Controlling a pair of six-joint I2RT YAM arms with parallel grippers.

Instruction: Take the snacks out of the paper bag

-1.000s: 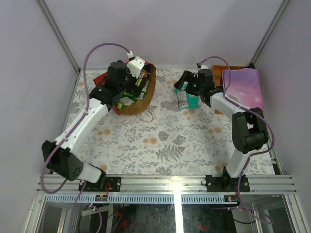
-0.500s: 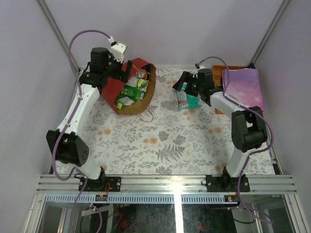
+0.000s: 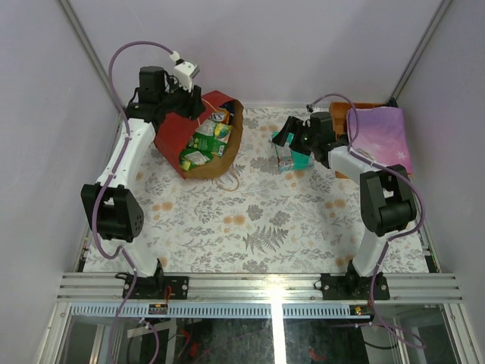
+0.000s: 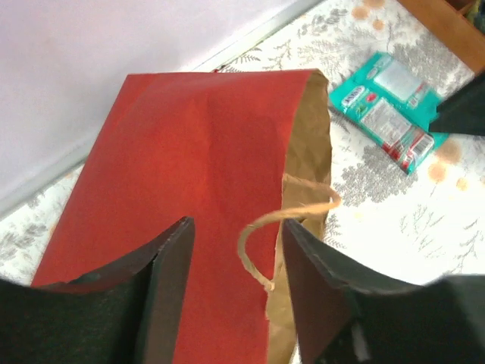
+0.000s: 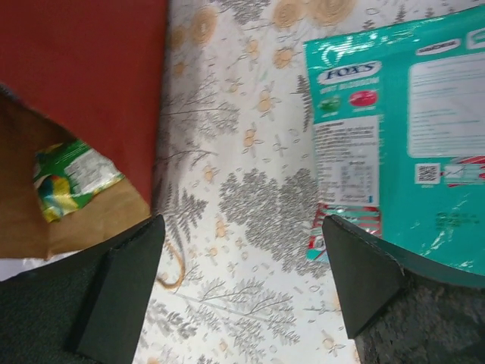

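The paper bag (image 3: 176, 133) lies on its side at the back left, red outside, brown mouth facing right. Green and yellow snacks (image 3: 203, 144) show inside its mouth, and one green packet (image 5: 72, 178) appears in the right wrist view. My left gripper (image 3: 189, 100) hovers over the bag's red upper side (image 4: 189, 152). Its jaws stand apart with the twine handle (image 4: 261, 227) and the mouth edge between them, nothing clamped. Teal snacks (image 3: 292, 155) lie on the table. My right gripper (image 3: 292, 136) is open just above the teal packet (image 5: 394, 144), holding nothing.
A purple book (image 3: 383, 133) leans over an orange-brown tray (image 3: 342, 114) at the back right. The bag's second twine handle (image 3: 227, 182) trails on the floral tablecloth. Walls and a metal frame close in the back and sides.
My left arm has moved farther back to the bag's upper rear side, and its jaws have narrowed. The right arm has barely moved.
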